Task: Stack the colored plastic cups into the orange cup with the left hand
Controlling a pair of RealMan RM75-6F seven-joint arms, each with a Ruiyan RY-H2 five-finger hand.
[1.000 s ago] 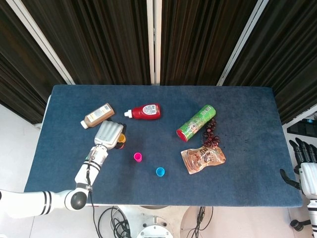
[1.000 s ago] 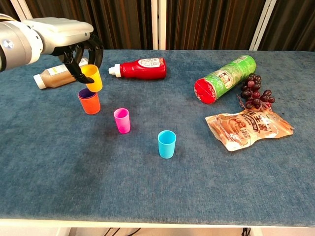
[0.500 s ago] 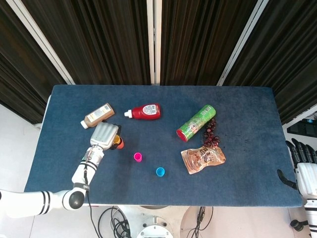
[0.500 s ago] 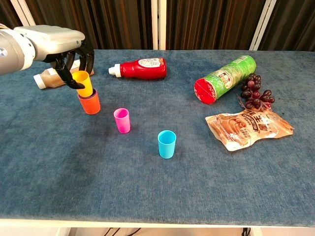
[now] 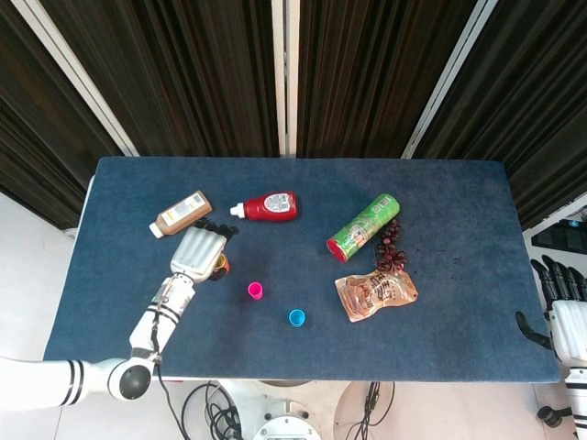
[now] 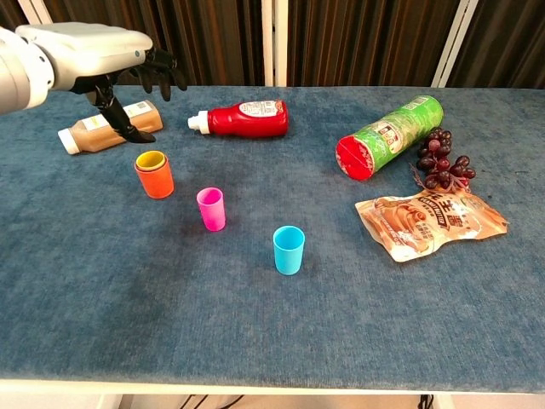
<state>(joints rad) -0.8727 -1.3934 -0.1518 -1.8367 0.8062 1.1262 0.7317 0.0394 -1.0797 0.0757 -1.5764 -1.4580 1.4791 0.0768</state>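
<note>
The orange cup [image 6: 155, 181] stands upright at the table's left, with a yellow cup [image 6: 151, 160] nested in it. My left hand [image 6: 100, 49] hovers above and behind the stack, fingers spread and holding nothing. In the head view the left hand [image 5: 198, 251] covers most of the orange cup [image 5: 219, 268]. A pink cup [image 6: 211, 209] and a blue cup [image 6: 289, 249] stand upright to the right of the stack. My right hand [image 5: 560, 307] hangs off the table's right edge with its fingers straight and empty.
A brown bottle [image 6: 106, 126] lies behind the stack, just under my left hand. A red ketchup bottle [image 6: 243, 118], a green can [image 6: 390, 136], grapes [image 6: 443, 162] and a snack bag [image 6: 430, 223] lie further right.
My left hand lowered the yellow cup into the orange cup, let go of it, and lifted away with its fingers spread. The right hand stayed put.
</note>
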